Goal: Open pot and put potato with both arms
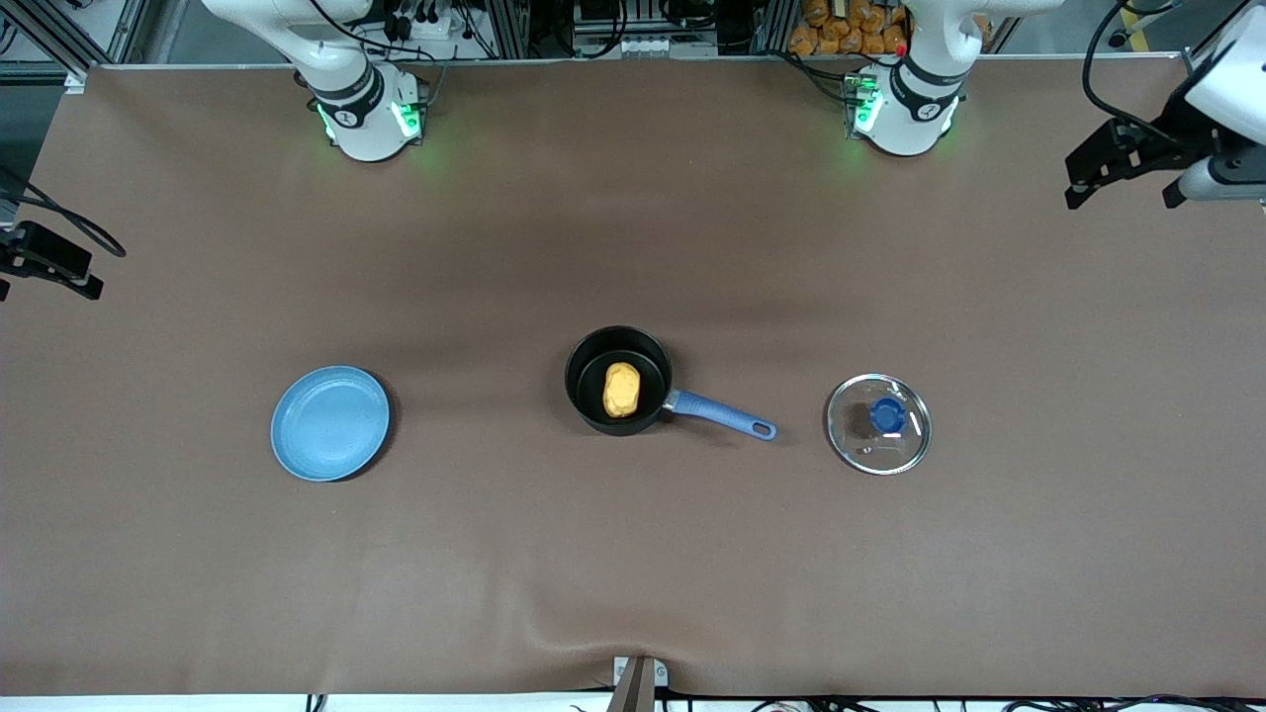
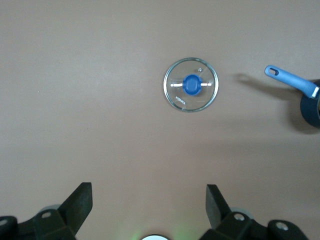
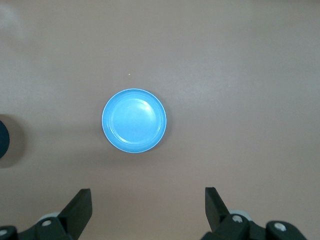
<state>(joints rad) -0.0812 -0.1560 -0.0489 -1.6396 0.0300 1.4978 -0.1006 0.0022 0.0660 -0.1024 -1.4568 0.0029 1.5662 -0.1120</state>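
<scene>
Black two-finger grippers sit at the two ends of the brown table point(image 1: 633, 554), both raised and holding nothing. The left gripper point(image 2: 149, 200) has its fingers spread wide, high over the table at the left arm's end; the right gripper point(image 3: 148, 202) is equally wide, at the right arm's end. The left arm is moving; the right arm waits. The pot point(image 1: 618, 381) stands uncovered mid-table with the potato point(image 1: 621, 389) lying inside it, its blue handle pointing toward the glass lid point(image 1: 878, 423), which lies flat on the table well apart. Only the front view shows the potato; the left wrist view shows the lid and the pot's handle, the right wrist view the light-blue plate point(image 3: 134, 121). Small print on the lid is unreadable.
</scene>
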